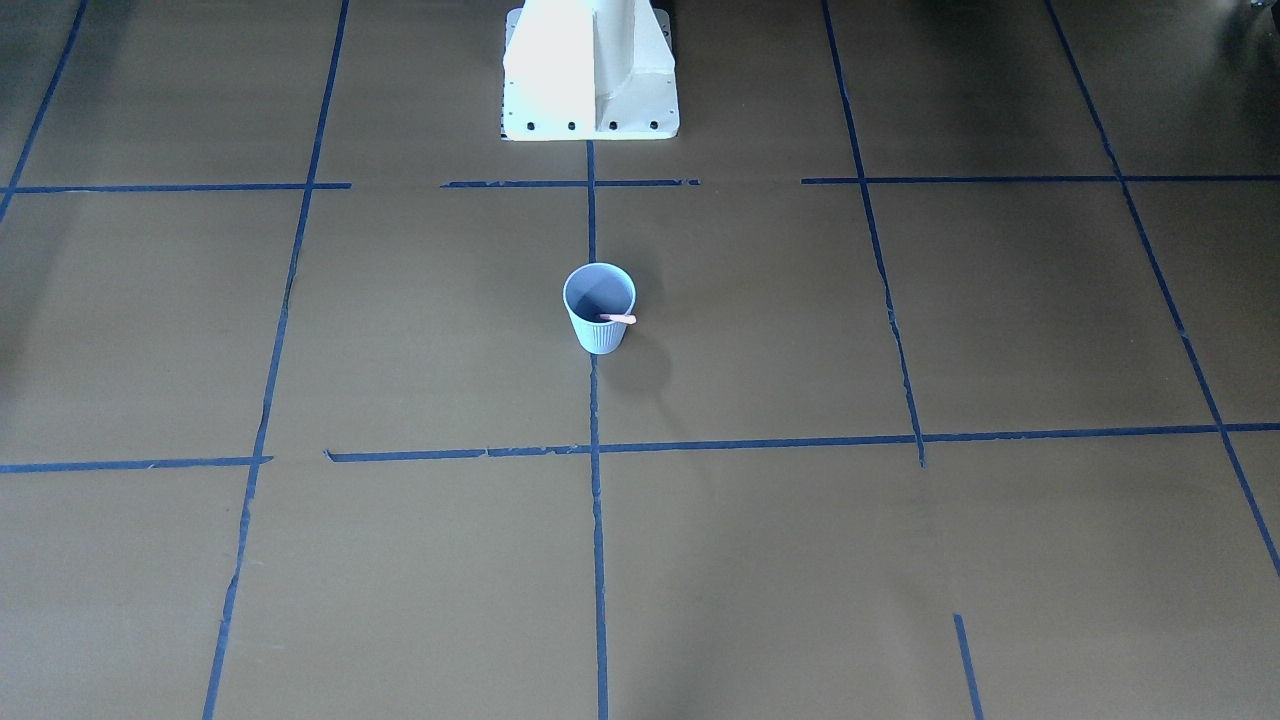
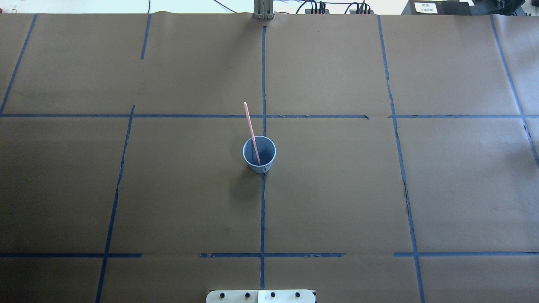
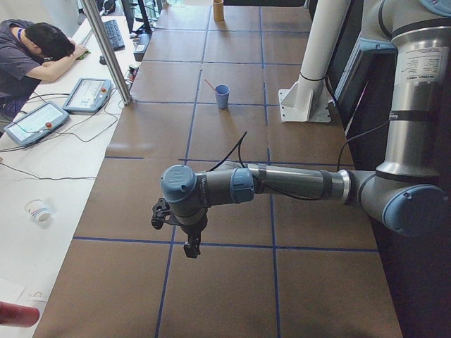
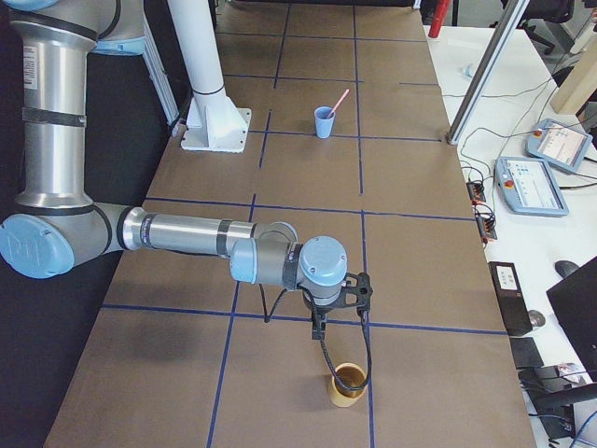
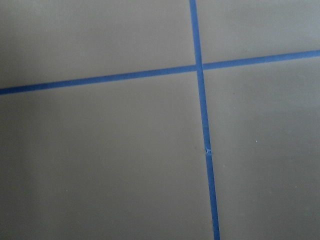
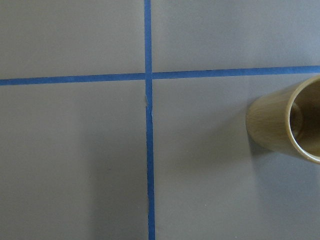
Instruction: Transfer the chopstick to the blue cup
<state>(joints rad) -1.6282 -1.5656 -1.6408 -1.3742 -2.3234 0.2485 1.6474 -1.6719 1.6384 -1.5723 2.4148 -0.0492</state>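
Observation:
The blue cup (image 2: 262,167) stands upright at the table's middle, on a blue tape line. It also shows in the front-facing view (image 1: 600,338) and both side views (image 3: 223,97) (image 4: 324,123). One pinkish-orange chopstick (image 2: 251,126) stands in the cup and leans over its rim toward the far side; only its tip shows in the front-facing view (image 1: 620,318). My left gripper (image 3: 190,246) hangs over the table's left end, far from the cup. My right gripper (image 4: 319,331) hangs over the right end. Whether either is open or shut, I cannot tell.
A tan wooden cup (image 4: 347,385) stands upright just below and beside my right gripper; it shows in the right wrist view (image 6: 287,122) with nothing visible in it. The robot's white base (image 1: 590,70) stands behind the blue cup. Operator desks (image 3: 42,120) line the far table edge.

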